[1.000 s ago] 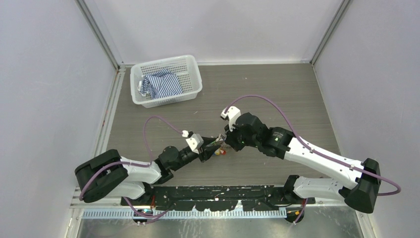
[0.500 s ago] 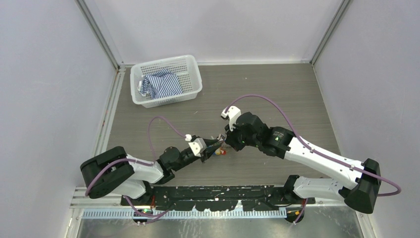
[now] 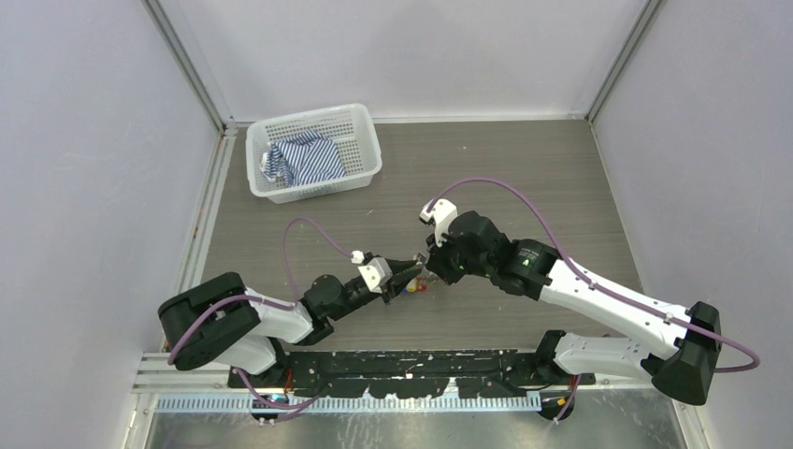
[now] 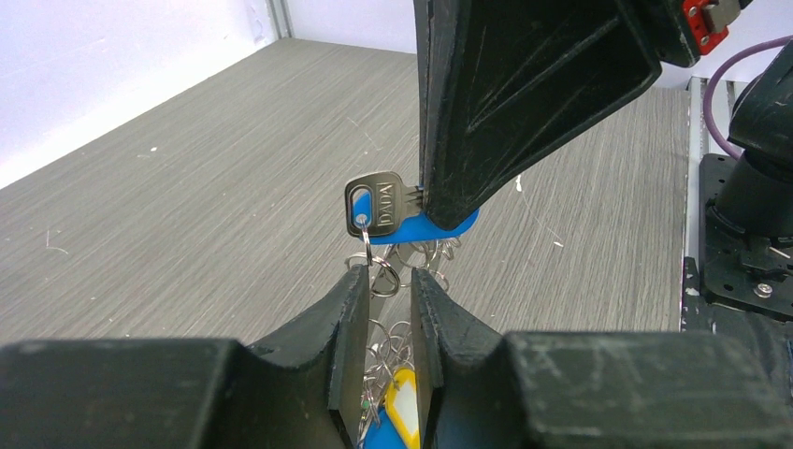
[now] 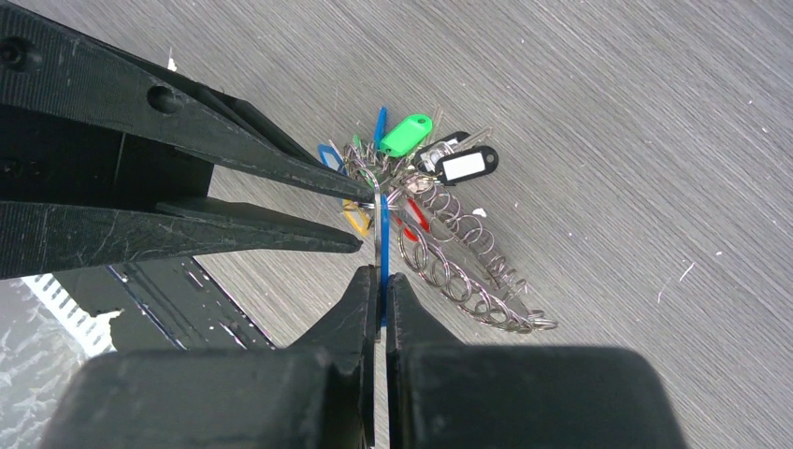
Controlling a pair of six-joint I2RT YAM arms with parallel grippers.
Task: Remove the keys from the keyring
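The keyring bunch [image 5: 421, 178] lies on the table, fringed with small rings and green [image 5: 407, 134], white [image 5: 465, 165], red and yellow tags. My right gripper [image 5: 379, 271] is shut on a silver key [image 4: 374, 206] with a blue tag [image 4: 435, 227] and holds it roughly level above the bunch. A small ring [image 4: 383, 281] hangs from that key. My left gripper [image 4: 388, 281] has its jaws narrowly apart around that ring and the wire below it, with a yellow tag [image 4: 402, 398] on the table below seen through the gap. In the top view both grippers meet at the bunch [image 3: 416, 286].
A white mesh basket [image 3: 360, 126] holding a striped cloth [image 3: 301, 159] stands at the back left. A row of linked split rings [image 5: 468, 271] trails from the bunch. The arm bases and a black rail [image 3: 421, 365] run along the near edge.
My left arm has moved only slightly, keeping its fingers above the bunch under the right gripper. The right gripper has stayed put with the key.
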